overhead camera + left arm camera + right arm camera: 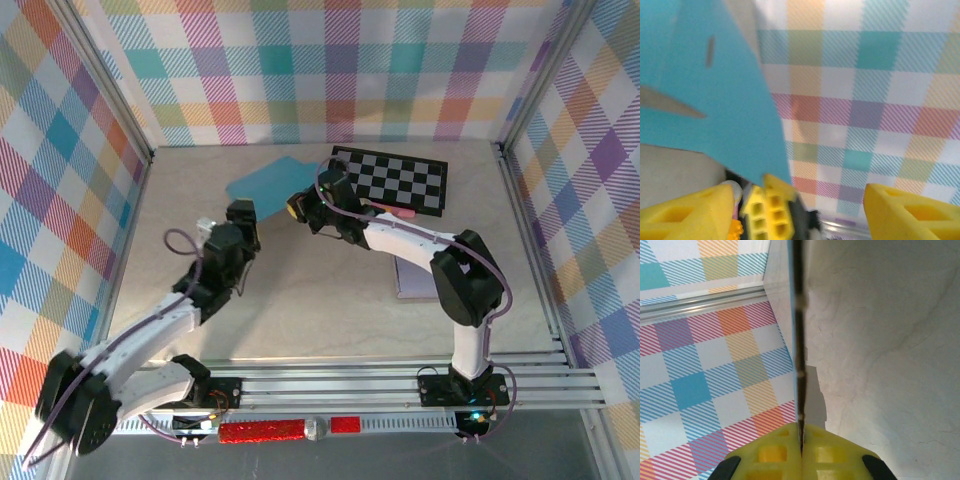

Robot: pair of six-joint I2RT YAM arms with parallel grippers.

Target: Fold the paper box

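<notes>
Three walls of plaid cloth in pastel pink, teal, orange, yellow and purple close the space: a back wall [330, 70], a left wall [50, 200] and a right wall [600, 200]. Slanting silver aluminium posts [100, 78] mark the two back corners. The floor of the cell is a pale beige tabletop with a faint marbled grain [320, 300]. A ribbed aluminium rail [535, 250] runs along its right side, and several parallel aluminium rails [350, 385] cross its near edge, with a red strip [260, 431] just below them. The light is soft and even, casting only faint shadows on the tabletop.
</notes>
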